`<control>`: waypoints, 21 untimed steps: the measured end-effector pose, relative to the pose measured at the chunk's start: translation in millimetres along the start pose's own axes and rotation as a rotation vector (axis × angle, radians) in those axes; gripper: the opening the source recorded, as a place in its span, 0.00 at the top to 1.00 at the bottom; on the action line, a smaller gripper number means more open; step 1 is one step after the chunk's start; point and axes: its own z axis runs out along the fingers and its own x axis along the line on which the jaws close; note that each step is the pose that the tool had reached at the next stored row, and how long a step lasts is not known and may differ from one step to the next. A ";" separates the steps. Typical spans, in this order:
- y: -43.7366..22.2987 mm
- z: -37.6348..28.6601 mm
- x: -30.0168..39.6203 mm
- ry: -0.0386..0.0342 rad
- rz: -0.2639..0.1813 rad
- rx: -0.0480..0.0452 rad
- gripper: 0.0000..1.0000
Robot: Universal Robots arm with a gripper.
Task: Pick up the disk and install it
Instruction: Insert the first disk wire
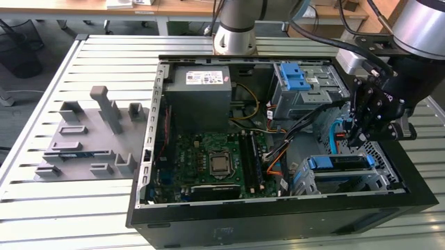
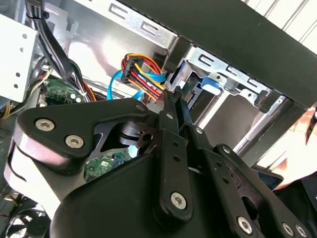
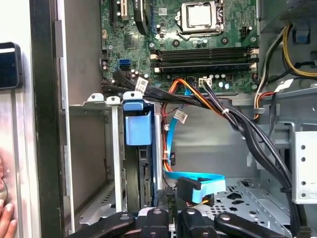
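A slatted grey metal counter (image 1: 104, 208) fills the exterior view. An open black computer case (image 1: 278, 219) lies on it and takes up the middle and right of the frame. The silver and black robot arm (image 1: 424, 26) comes in from the upper right corner, over the case's right side.

In the left half of the exterior view a grey plastic fixture block (image 1: 90, 140) with upright posts sits on the counter, just beside the case. Inside the case, a grey box-shaped power supply (image 1: 198, 99) sits at upper centre. A green motherboard (image 1: 215, 161) lies below it. A metal drive cage with a blue latch (image 1: 306, 86) stands towards the upper right.

The flat disk in its blue plastic carrier (image 1: 337, 162) sits inside a metal bay at the lower right of the case. In the first wrist view its blue carrier tab (image 3: 137, 126) stands up between the bay's metal walls.

The black pincer (image 1: 358, 140) hangs just above the case's right side, between the latched cage and the bay with the disk, touching neither. In both wrist views its fingers (image 2: 171, 119) are closed on something small, the tips (image 3: 171, 218) pointing at the bay.

A light blue flat cable (image 3: 198, 181) and a bundle of orange, red and yellow wires (image 2: 141, 72) run near the fingertips. Part of a person's hand (image 3: 5, 218) shows at the case's outer wall.
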 end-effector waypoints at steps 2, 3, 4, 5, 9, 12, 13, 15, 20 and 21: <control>0.0 2.4 2.3 -0.0003 0.000 0.0000 0.83; 0.0 3.7 4.0 -0.0007 0.000 -0.0001 0.83; -0.1 4.8 5.8 -0.0010 0.000 0.0000 0.83; -0.1 5.8 7.5 -0.0011 0.000 -0.0001 0.83; 1.1 8.1 13.0 -0.0012 0.000 -0.0001 0.83; 1.4 8.5 13.7 -0.0011 0.000 0.0000 0.83; 1.4 8.7 14.3 -0.0011 0.000 0.0000 0.83; 1.3 9.2 16.1 -0.0010 0.001 -0.0001 0.83; 1.7 10.1 17.3 -0.0009 0.004 -0.0004 0.83; 1.9 10.2 17.5 -0.0009 0.004 -0.0004 0.83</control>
